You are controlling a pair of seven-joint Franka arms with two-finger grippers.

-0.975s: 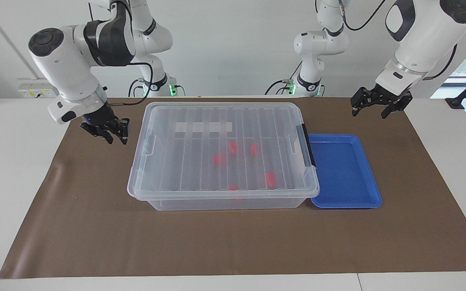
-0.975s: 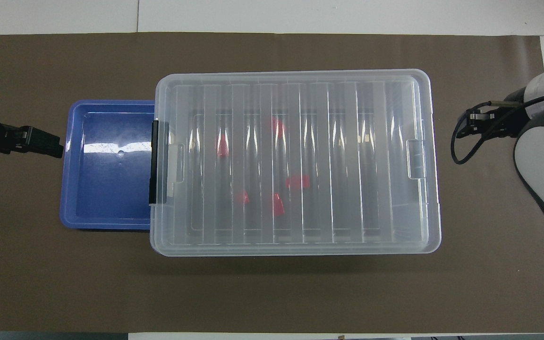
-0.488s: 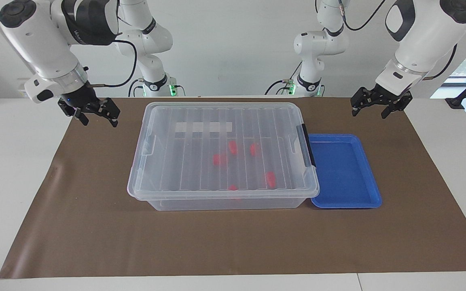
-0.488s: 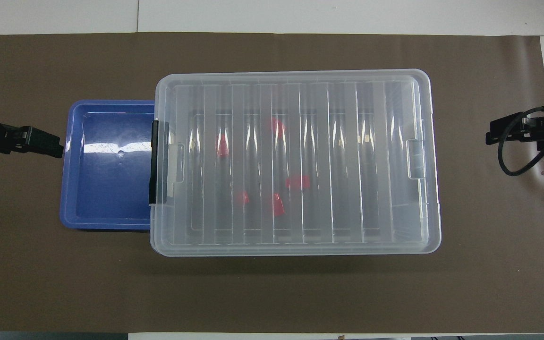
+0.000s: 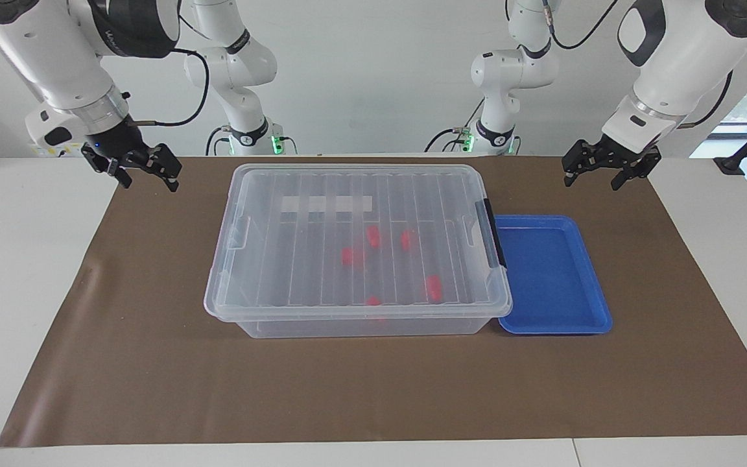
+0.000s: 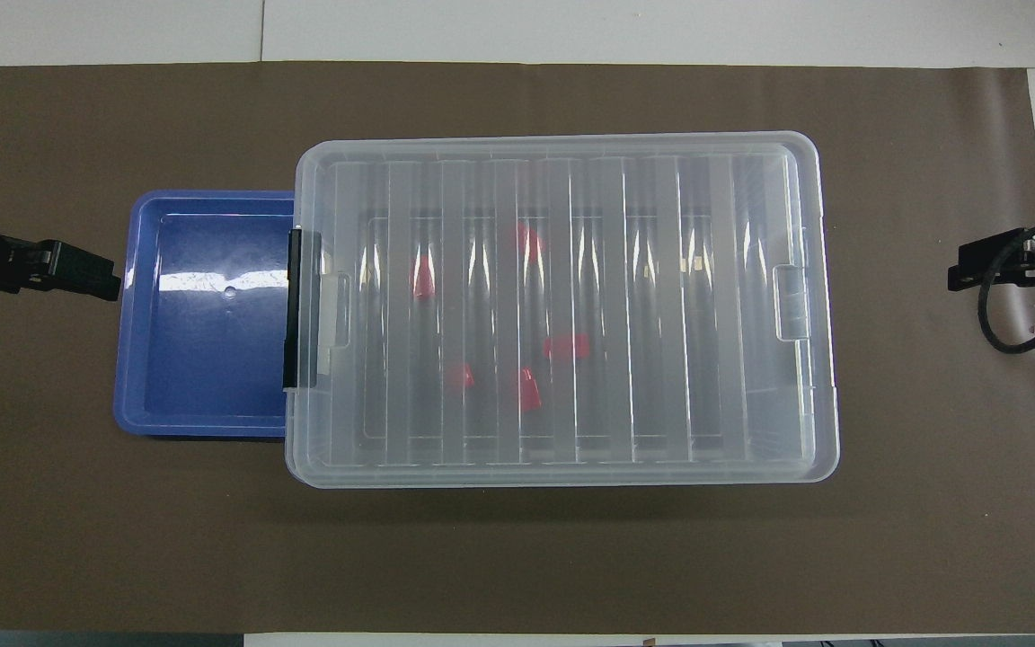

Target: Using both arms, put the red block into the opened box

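Observation:
The clear box (image 5: pixel 354 312) (image 6: pixel 562 472) stands mid-table with its ribbed lid lying on top. Several red blocks show through the lid on the box floor. My left gripper (image 5: pixel 592 182) (image 6: pixel 91 274) hangs open and empty over the brown mat at the left arm's end, off the blue tray's edge. Over the mat's edge at the right arm's end, my right gripper (image 5: pixel 149 185) (image 6: pixel 976 270) is also open and empty, well clear of the box.
A shallow blue tray (image 5: pixel 600 311) (image 6: pixel 127 359) lies against the box's end with the black clip (image 5: pixel 495 241), nothing in it. A brown mat (image 5: pixel 373 389) covers the table. Two idle white arms (image 5: pixel 503 78) stand at the robots' edge.
My right gripper has lifted away from the box's end toward the mat's edge, and its fingers have opened. The left arm has stayed still.

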